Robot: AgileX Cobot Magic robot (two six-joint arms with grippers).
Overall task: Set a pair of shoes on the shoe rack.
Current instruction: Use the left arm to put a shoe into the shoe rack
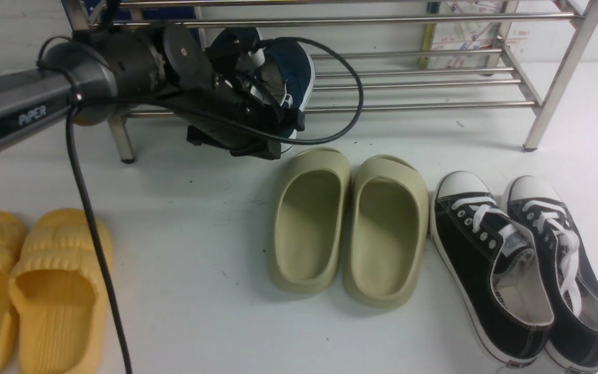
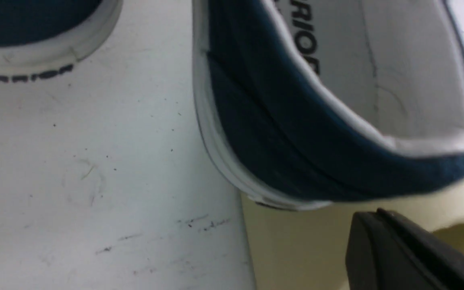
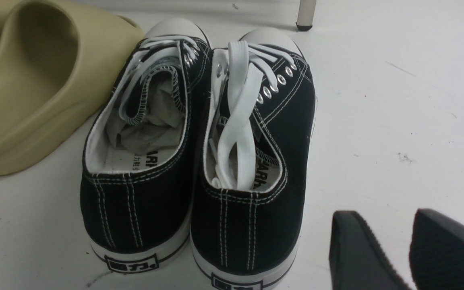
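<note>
Front view: navy shoe (image 1: 291,70), white sole, tilted; left gripper (image 1: 257,96) clamped.

Navy shoe (image 2: 296,153) over olive slipper (image 2: 320,241)

Left arm (image 1: 13,111): grey tube, white "PIPER" lettering, black wrist, looping black cable (image 1: 89,228).

- Bright, even light from overhead washes the white floor (image 1: 200,208) pale, with a faint bluish tint.
- Shadows are soft and short under the olive slippers (image 1: 351,223) and black sneakers (image 3: 199,161).
- Glare streaks run along the shoe rack (image 1: 413,83) tubes.
- The left wrist view is soft and blurred at close range; the navy shoe (image 2: 316,141) smears at its edges.
</note>
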